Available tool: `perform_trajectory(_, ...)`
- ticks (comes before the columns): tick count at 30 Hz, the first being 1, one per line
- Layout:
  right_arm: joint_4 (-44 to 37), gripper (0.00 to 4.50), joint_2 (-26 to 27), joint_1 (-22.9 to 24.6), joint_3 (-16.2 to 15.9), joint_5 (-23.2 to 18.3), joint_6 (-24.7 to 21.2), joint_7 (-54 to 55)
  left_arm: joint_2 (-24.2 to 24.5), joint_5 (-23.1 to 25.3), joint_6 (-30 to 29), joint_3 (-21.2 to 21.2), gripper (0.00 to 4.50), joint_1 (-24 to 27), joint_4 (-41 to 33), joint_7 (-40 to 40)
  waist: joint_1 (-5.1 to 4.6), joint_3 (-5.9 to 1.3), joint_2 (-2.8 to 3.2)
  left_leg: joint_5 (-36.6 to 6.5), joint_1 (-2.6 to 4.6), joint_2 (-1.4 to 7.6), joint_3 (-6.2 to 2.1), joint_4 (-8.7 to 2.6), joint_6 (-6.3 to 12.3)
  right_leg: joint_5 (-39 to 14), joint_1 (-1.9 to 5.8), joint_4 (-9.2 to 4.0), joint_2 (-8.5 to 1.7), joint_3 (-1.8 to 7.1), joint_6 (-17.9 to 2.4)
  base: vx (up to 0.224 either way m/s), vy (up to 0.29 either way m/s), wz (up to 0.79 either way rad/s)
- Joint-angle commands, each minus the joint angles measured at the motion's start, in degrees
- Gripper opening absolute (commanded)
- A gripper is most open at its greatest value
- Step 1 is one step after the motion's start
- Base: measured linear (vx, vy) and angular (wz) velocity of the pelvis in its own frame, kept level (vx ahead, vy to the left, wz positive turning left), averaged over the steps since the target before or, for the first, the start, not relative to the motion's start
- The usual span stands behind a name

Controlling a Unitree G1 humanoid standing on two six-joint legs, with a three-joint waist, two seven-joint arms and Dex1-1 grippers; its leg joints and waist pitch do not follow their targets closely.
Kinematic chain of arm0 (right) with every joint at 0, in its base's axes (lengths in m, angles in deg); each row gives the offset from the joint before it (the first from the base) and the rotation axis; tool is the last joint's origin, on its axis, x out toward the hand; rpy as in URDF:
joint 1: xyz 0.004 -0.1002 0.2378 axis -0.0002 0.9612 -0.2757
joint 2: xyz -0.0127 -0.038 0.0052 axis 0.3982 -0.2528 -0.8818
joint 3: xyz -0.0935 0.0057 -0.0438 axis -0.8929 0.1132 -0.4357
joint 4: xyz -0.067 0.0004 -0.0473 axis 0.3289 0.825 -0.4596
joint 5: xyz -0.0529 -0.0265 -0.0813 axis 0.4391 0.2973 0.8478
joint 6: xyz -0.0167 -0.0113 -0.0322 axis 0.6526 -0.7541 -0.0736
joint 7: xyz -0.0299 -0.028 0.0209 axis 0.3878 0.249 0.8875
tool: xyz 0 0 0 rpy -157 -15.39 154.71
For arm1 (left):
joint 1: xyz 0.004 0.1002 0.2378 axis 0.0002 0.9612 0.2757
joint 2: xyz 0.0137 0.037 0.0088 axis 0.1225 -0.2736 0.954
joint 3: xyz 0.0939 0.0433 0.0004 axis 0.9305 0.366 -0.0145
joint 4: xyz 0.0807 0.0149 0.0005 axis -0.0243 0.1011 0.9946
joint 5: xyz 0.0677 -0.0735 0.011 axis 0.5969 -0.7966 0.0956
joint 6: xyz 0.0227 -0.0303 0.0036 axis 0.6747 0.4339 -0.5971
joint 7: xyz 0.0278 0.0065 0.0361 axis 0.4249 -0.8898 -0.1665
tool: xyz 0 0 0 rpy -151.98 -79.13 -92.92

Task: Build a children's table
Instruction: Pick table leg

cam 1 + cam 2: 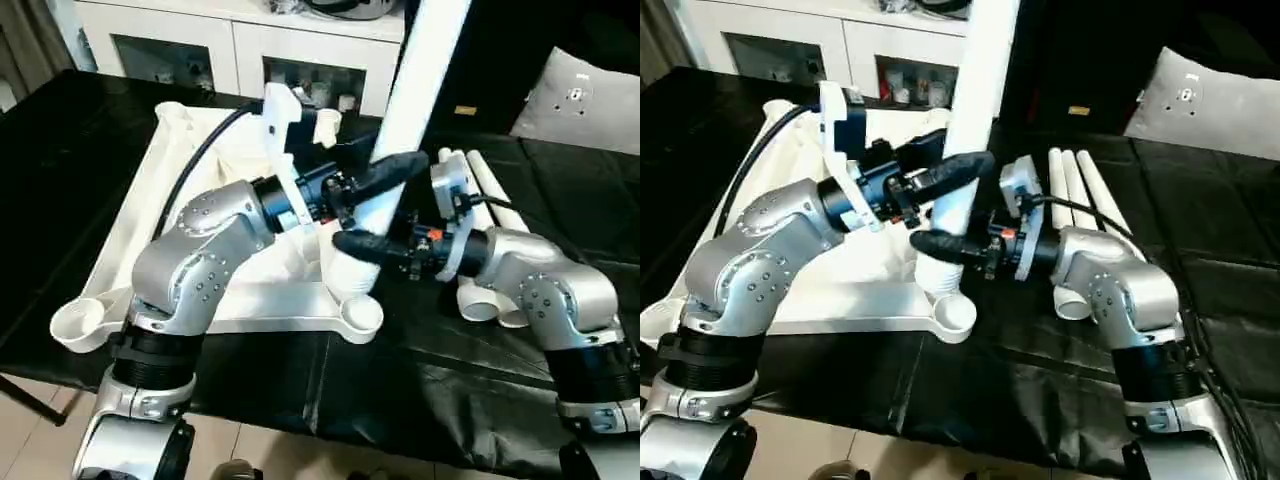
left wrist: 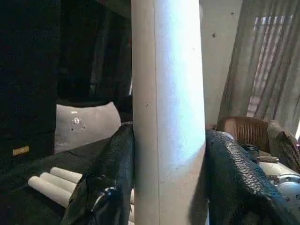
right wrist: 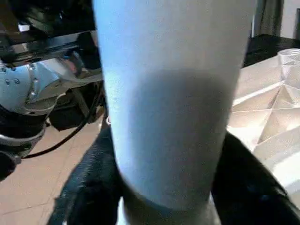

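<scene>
The children's table top (image 1: pixel 135 215) lies upside down on the black cover, ribs up. One white leg (image 1: pixel 425 70) stands nearly upright on it, its lower end just behind the empty front right corner socket (image 1: pixel 362 315). My left gripper (image 1: pixel 383 183) is shut on this leg partway up, with its fingers (image 2: pixel 117 168) pressed against both sides. Lower down, my right gripper (image 1: pixel 355 250) is shut on the same leg from the right, its fingers (image 3: pixel 89 187) hugging the tube. Three more legs (image 1: pixel 490 200) lie side by side to the right of the top.
The black cover (image 1: pixel 420 390) spreads over the work table, whose front edge runs close to my body. A white cabinet (image 1: pixel 240 40) stands behind the table and a grey cushion (image 1: pixel 580 100) lies at the back right. The front left socket (image 1: pixel 80 322) lies inside the table edge.
</scene>
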Motion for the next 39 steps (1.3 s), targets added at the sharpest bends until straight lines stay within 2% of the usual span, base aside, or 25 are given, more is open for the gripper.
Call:
perform_trajectory(1, 0.45, 2.19, -0.25, 0.08, 0.02, -0.12, -0.69, -0.22, -0.26, -0.77, -0.29, 0.76, 1.86, -0.2, -1.26, -0.85, 0.13, -4.47, -0.57, -0.32, 0.2, 2.96, -0.27, -3.8, 2.7, -8.2, 3.8, -3.49, -4.89, 3.09, -11.05, 0.0, 0.0, 0.0)
perform_trajectory(5, 0.44, 1.94, -0.25, 0.39, -0.02, -0.23, -0.95, -0.15, -0.18, -0.68, -0.29, 1.1, 1.86, -0.01, -1.32, -1.14, 0.11, -4.54, -0.53, 0.11, 0.15, 2.95, -0.3, -3.75, 2.75, -7.0, 3.87, -3.35, -4.86, 3.11, -11.25, 0.0, 0.0, 0.0)
perform_trajectory(11, -0.4, 1.91, 0.06, 1.46, 0.23, 0.33, 0.06, 1.23, 1.07, 1.49, -0.48, 2.7, 1.86, 0.19, -1.51, -1.16, 0.08, -4.55, -0.56, 0.33, 0.18, 2.98, -0.28, -3.75, 2.94, -6.36, 3.86, -3.29, -4.83, 3.12, -11.41, 0.0, 0.0, 0.0)
perform_trajectory(12, -0.69, 1.91, 0.66, 1.76, 0.73, 0.34, -0.14, 2.64, 0.53, -0.04, -1.5, 2.49, 1.86, 0.41, -1.98, -1.5, 0.05, -4.62, -0.56, 0.58, 0.2, 2.95, -0.27, -3.71, 2.86, -6.21, 3.88, -3.21, -4.85, 3.12, -11.49, 0.0, 0.0, 0.0)
perform_trajectory(13, -0.87, 1.91, 1.03, 1.86, 1.08, 0.16, -0.64, 3.56, 0.21, -1.11, -2.19, 2.2, 2.21, 0.49, -2.35, -1.61, 0.06, -4.58, -0.59, 0.47, 0.17, 2.91, -0.25, -3.72, 2.81, -6.34, 3.88, -3.27, -4.84, 3.11, -11.52, 0.0, 0.0, 0.0)
perform_trajectory(15, -0.88, 1.91, 1.56, 2.01, 1.33, 0.44, -1.0, 5.13, -0.36, -2.11, -2.37, 1.87, 2.56, 0.57, -2.98, -1.53, 0.05, -4.57, -0.39, 0.32, 0.14, 2.92, -0.29, -3.75, 2.5, -6.56, 3.89, -3.26, -4.83, 3.08, -11.67, 0.0, 0.0, 0.0)
perform_trajectory(18, -1.07, 1.91, 2.85, 3.15, 0.06, 3.26, 2.3, 7.32, -1.47, -6.53, -4.86, 2.53, 2.73, 1.29, -5.05, -3.22, 0.12, -4.58, -0.46, -0.15, 0.13, 2.96, -0.27, -3.78, 1.93, -7.01, 3.89, -3.22, -4.93, 3.12, -11.6, 0.0, 0.0, 0.0)
perform_trajectory(20, -1.04, 1.91, 3.15, 3.32, -0.42, 3.84, 3.47, 7.21, -1.85, -7.59, -5.41, 2.8, 2.85, 1.51, -5.42, -3.56, 0.12, -4.52, -0.49, -0.53, 0.1, 2.93, -0.23, -3.8, 1.7, -7.32, 3.83, -3.28, -4.88, 3.1, -11.59, 0.0, 0.0, 0.0)
perform_trajectory(21, -1.26, 1.91, 3.08, 3.36, -0.59, 3.55, 1.97, 7.65, -2.16, -8.52, -5.99, 3.11, 2.93, 1.71, -5.81, -3.98, 0.05, -4.43, -0.31, -1.11, 0.16, 2.88, -0.2, -3.85, 1.71, -8.17, 3.8, -3.46, -4.79, 3.12, -11.43, 0.0, 0.0, 0.0)
perform_trajectory(24, -2.26, 1.91, 3.54, 3.78, -0.84, 2.72, -0.22, 8.49, -3.85, -10.82, -7.73, 3.52, 3.21, 2.1, -6.26, -4.43, 0.0, -4.38, -0.33, -2.18, 0.18, 2.82, -0.24, -3.9, 1.47, -10.12, 3.84, -3.73, -4.7, 3.13, -10.47, 0.0, 0.0, 0.0)
perform_trajectory(25, -2.31, 1.91, 3.58, 3.82, -0.85, 2.71, -0.18, 8.51, -3.92, -10.82, -7.76, 3.55, 3.21, 2.1, -6.23, -4.42, 0.01, -4.35, -0.34, -2.35, 0.19, 2.83, -0.2, -3.91, 1.42, -10.44, 3.82, -3.83, -4.7, 3.14, -10.35, 0.0, 0.0, 0.0)
perform_trajectory(26, -2.56, 1.91, 3.79, 4.04, -0.93, 2.75, 0.14, 8.67, -4.17, -10.61, -7.79, 3.72, 3.3, 2.08, -6.07, -4.41, -0.02, -4.32, -0.08, -2.94, 0.18, 2.89, -0.27, -3.94, 1.18, -11.18, 3.76, -3.98, -4.69, 3.11, -10.13, 0.0, 0.0, 0.0)
perform_trajectory(27, -2.64, 1.91, 3.85, 4.11, -0.95, 2.78, 0.23, 8.73, -4.21, -10.5, -7.78, 3.78, 3.49, 2.07, -6.02, -4.41, -0.04, -4.37, -0.16, -3.21, 0.19, 2.9, -0.33, -4.0, 1.01, -11.73, 3.82, -4.02, -4.68, 3.07, -9.74, 0.0, 0.0, 0.0)
perform_trajectory(28, -3.14, 1.91, 4.17, 4.57, -0.95, 2.85, 0.6, 9.17, -4.69, -10.31, -7.59, 3.48, 3.49, 1.95, -5.63, -3.67, -0.07, -4.3, 0.21, -3.37, 0.2, 2.87, -0.34, -4.01, 0.89, -12.06, 3.72, -4.08, -4.66, 3.1, -9.47, 0.0, 0.0, 0.0)
perform_trajectory(29, -3.14, 1.91, 4.17, 4.57, -0.95, 2.85, 0.6, 9.17, -4.69, -10.31, -7.59, 3.48, 3.57, 1.95, -5.63, -3.67, -0.15, -4.28, 0.04, -3.57, 0.2, 2.9, -0.32, -4.04, 0.83, -12.34, 3.71, -4.22, -4.63, 3.11, -9.27, 0.0, 0.0, 0.0)
perform_trajectory(31, -4.94, 1.91, 4.54, 5.76, -0.29, 2.61, 0.53, 10.75, -6.65, -12.09, -5.8, -0.23, 3.67, 1.47, -4.26, -1.33, -0.11, -4.42, 0.31, -3.16, 0.25, 2.86, -0.33, -3.95, 0.58, -11.3, 3.75, -4.12, -4.65, 3.14, -9.5, 0.0, 0.0, 0.0)
perform_trajectory(32, -4.94, 1.91, 4.54, 5.76, -0.29, 2.61, 0.53, 10.75, -6.65, -12.09, -5.8, -0.23, 3.84, 1.47, -4.26, -1.33, -0.17, -4.41, 0.16, -3.16, 0.15, 2.81, -0.3, -3.97, 0.61, -11.19, 3.83, -4.22, -4.6, 3.1, -9.57, 0.0, 0.0, 0.0)
perform_trajectory(33, -5.86, 1.91, 4.8, 6.48, 0.91, 2.56, 1.03, 12.21, -7.45, -13.21, -4.67, -3.43, 3.89, 1.02, -3.11, 0.47, -0.18, -4.4, 0.06, -3.24, 0.07, 2.82, -0.34, -4.01, 0.58, -11.11, 3.88, -4.21, -4.6, 3.09, -9.6, 0.0, 0.0, 0.0)
perform_trajectory(34, -6.4, 1.91, 4.87, 6.89, 1.54, 2.53, 1.23, 12.91, -7.67, -13.88, -4.32, -5.09, 3.92, 0.83, -2.57, 1.29, -0.12, -4.45, 0.73, -3.46, 0.2, 2.84, -0.45, -4.0, 0.45, -11.06, 3.78, -4.12, -4.59, 3.06, -9.77, 0.0, 0.0, 0.0)
perform_trajectory(35, -6.87, 1.91, 4.95, 7.31, 2.05, 2.62, 1.59, 13.55, -7.63, -14.08, -3.99, -6.18, 3.92, 0.76, -2.24, 1.86, -0.24, -4.45, 0.2, -3.59, 0.13, 2.83, -0.36, -3.98, 0.22, -10.65, 3.83, -4.23, -4.59, 3.07, -9.91, 0.0, 0.0, 0.0)
perform_trajectory(37, -7.4, 1.9, 4.93, 7.77, 2.54, 2.71, 1.76, 14.25, -6.98, -13.87, -3.8, -6.89, 3.92, 0.77, -1.94, 1.86, -0.16, -4.42, 0.22, -4.33, 0.18, 2.76, -0.34, -4.03, 0.25, -11.47, 3.85, -4.37, -4.54, 3.04, -9.81, 0.0, 0.0, 0.0)
perform_trajectory(39, -8.8, 1.9, 4.47, 8.74, 3.51, 2.23, 0.57, 15.35, -3.5, -11.22, -4.0, -6.4, 3.92, 1.25, -1.56, 0.26, -0.21, -4.3, 0.06, -4.88, 0.21, 2.67, -0.45, -4.23, 0.51, -13.93, 3.77, -4.48, -4.4, 2.95, -8.08, 0.0, 0.0, 0.0)
